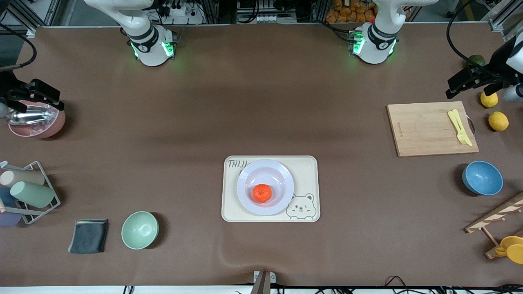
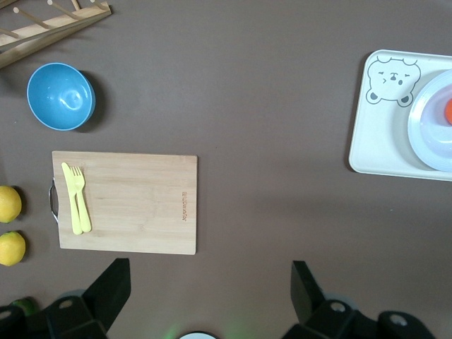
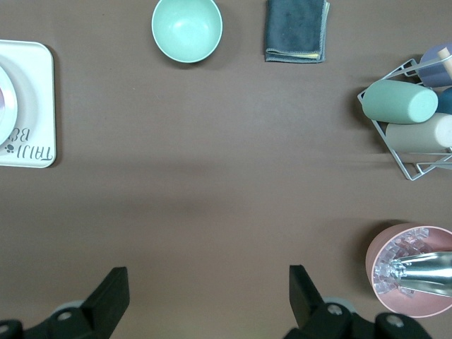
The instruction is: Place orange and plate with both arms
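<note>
Now the orange [image 1: 262,193] sits in the plate [image 1: 247,195]; both arms' jaws gape wide, empty, at table ends.

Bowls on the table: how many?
3. Round blue bowl at the left arm's end, nearer the front camera than the bamboo cutting board. Round green bowl beside the folded grey cloth. Pink bowl at the right arm's end.

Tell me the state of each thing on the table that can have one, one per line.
orange: resting in the plate
plate: upright on the tray
blue bowl: upright, empty
green bowl: upright, empty
cloth: folded
left gripper: jaws open, holding nothing
right gripper: jaws open, holding nothing
</note>
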{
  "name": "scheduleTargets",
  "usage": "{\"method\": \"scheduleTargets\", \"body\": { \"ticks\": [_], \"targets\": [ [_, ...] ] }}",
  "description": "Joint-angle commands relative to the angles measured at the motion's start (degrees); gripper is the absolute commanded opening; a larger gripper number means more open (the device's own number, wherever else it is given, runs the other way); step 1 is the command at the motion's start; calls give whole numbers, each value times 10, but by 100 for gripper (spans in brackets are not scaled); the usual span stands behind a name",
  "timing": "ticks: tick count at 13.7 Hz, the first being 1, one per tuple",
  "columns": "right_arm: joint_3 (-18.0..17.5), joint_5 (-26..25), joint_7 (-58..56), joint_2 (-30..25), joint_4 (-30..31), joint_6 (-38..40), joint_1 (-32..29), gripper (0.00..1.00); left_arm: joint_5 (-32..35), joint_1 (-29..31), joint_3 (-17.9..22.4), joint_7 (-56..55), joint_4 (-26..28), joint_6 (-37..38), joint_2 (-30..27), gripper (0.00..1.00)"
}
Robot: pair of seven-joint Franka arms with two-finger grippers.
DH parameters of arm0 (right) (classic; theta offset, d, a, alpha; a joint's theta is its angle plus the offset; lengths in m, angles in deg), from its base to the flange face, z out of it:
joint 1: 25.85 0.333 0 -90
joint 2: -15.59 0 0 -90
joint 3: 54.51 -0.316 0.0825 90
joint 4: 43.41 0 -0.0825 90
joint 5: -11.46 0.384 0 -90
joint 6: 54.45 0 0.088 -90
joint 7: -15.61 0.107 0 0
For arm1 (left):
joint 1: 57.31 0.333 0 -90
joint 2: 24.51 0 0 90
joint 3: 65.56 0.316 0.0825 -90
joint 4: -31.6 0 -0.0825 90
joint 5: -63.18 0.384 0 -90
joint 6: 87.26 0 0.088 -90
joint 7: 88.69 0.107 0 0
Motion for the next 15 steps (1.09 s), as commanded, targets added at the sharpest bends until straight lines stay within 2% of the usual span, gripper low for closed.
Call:
{"method": "scheduleTargets", "body": {
  "ticks": [1,7,15],
  "targets": [
    [-9,-7,-5,-5,4,-1,5,100,7,0,1,13,0,7,-2,100],
    [-7,-9,-7,-6,4,-4,2,100,8,-1,1,13,43,-18,-27,100],
    [-6,-7,-6,-8,5,-5,3,100,13,1,6,10,21,-16,-18,100]
  ]
}}
